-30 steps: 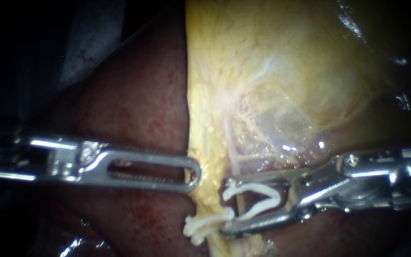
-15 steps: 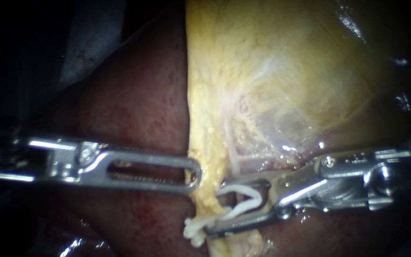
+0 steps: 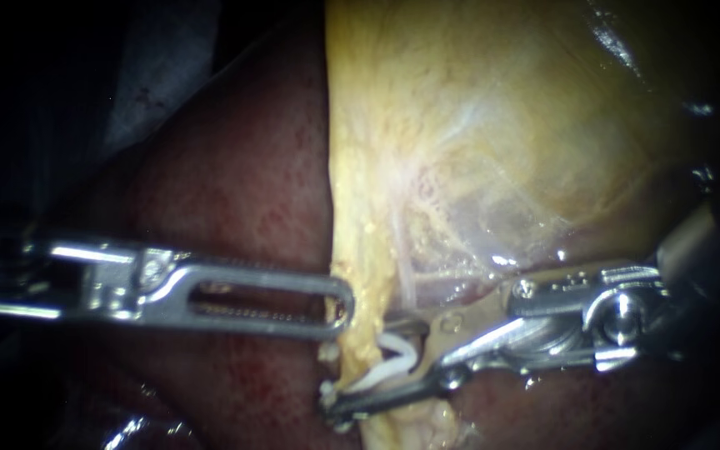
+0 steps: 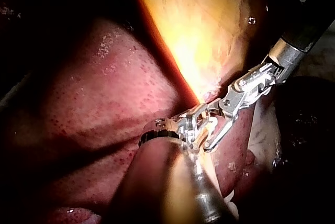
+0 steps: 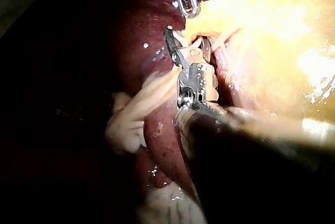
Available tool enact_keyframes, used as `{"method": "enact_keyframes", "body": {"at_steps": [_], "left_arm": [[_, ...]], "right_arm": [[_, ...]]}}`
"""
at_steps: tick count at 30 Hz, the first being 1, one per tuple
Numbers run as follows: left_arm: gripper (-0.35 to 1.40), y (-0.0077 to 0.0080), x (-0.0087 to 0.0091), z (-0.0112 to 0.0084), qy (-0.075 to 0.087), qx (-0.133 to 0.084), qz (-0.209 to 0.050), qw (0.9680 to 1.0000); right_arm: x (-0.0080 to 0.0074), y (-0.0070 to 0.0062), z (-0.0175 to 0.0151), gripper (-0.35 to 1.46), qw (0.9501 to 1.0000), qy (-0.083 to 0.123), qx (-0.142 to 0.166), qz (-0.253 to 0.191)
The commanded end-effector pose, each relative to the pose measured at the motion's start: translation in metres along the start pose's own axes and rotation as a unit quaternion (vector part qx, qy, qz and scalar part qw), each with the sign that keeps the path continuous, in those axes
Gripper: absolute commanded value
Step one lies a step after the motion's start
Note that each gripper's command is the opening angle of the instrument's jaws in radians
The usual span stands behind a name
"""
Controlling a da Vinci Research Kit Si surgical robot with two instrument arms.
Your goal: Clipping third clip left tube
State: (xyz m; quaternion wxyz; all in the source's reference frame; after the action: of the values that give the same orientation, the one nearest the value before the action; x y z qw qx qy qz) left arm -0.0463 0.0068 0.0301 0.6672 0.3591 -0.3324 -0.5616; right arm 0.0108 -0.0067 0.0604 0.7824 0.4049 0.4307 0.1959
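The dark red liver (image 3: 235, 192) fills the left of the endoscope view and the yellow gallbladder (image 3: 493, 125) the right. My left instrument (image 3: 345, 302) has its slotted jaws lying together. Its tip grips the gallbladder's edge. My right instrument (image 3: 360, 364) holds a white clip (image 3: 392, 364) between its narrowly parted jaws, at the place where the thin pale tube (image 3: 407, 279) runs down to them. Whether the clip encloses the tube is hidden. The clip looks bent but not flat, so I judge positioning about done, with full closing and release left.
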Motion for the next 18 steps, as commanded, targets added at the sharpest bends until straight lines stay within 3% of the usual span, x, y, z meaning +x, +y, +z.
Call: {"method": "enact_keyframes", "body": {"at_steps": [1,18], "left_arm": [[-0.35,0.0000,0.0000,0.0001,0.000,0.000,0.000,1.0000],[-0.35,0.0000,-0.0001,0.0003,0.000,0.000,0.000,1.0000]], "right_arm": [[0.0000,0.0000,0.0002,0.50,1.0000,0.000,0.000,0.002],[0.0005,-0.0002,0.0019,0.48,1.0000,-0.001,0.001,0.009]]}}
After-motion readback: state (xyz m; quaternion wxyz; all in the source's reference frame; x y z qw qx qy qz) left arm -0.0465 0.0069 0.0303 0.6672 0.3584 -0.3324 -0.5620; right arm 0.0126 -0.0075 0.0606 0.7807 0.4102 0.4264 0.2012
